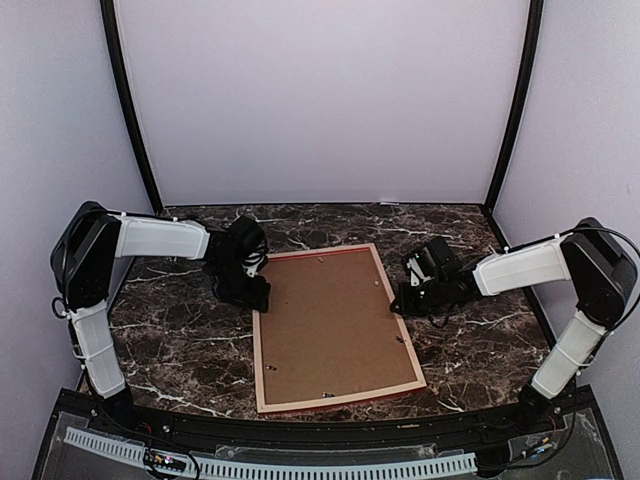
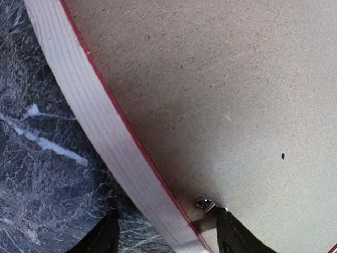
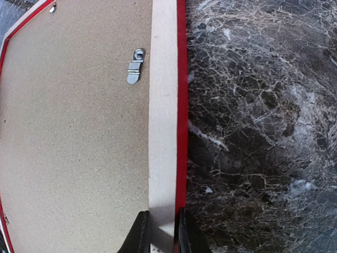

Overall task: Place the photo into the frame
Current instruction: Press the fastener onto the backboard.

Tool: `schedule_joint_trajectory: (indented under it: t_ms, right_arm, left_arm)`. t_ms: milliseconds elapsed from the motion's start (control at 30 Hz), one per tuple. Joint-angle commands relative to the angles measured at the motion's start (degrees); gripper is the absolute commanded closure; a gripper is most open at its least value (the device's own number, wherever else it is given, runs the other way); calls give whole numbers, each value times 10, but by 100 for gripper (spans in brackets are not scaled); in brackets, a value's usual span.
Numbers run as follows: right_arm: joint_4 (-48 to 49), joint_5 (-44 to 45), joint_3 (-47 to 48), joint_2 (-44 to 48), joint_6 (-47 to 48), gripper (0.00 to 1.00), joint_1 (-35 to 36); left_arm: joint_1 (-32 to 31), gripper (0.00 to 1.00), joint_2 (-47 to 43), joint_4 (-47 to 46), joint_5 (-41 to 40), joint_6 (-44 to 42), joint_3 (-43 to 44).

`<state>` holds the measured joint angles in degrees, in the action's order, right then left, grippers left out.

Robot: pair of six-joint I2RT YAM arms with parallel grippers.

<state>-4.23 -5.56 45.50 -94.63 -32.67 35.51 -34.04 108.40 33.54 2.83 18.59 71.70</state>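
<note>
The frame (image 1: 259, 372) lies face down on the marble table, its pale wood back up and a red edge showing. A brown backing board (image 1: 330, 320) fills it. The photo is hidden. My left gripper (image 1: 250, 287) is at the frame's upper left rail (image 2: 100, 121). It stands open (image 2: 168, 232) astride that rail, one finger (image 2: 105, 240) over the marble and the other finger (image 2: 234, 237) over the board beside a metal clip (image 2: 206, 204). My right gripper (image 1: 400, 300) is shut on the right rail (image 3: 163, 105), its jaws pressed against both sides (image 3: 160, 229).
Another metal clip (image 3: 135, 67) lies on the board (image 3: 73, 132) near the right rail. Dark marble tabletop (image 1: 170, 340) surrounds the frame. Pale walls close in the back and sides, and a black ledge (image 1: 320, 435) runs along the near edge.
</note>
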Motion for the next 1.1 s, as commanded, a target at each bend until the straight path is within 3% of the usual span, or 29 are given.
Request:
schedule_joint_trajectory:
  t_ms: [0,367,833,1067]
  right_arm:
    - [-9,-16,-12,-23,-6,94,3]
    - [-11,-20,-4,-31,-2,95,2]
    - [6,-26,-17,-35,-6,95,2]
    - [6,-25,-22,-28,-7,95,3]
  left_arm:
    - [-4,34,18,-22,1,-3,16]
    - [-4,33,22,-37,-14,-3,45]
    - [-4,29,-10,-29,-6,-4,12]
    - [-4,38,2,-31,-21,-2,10]
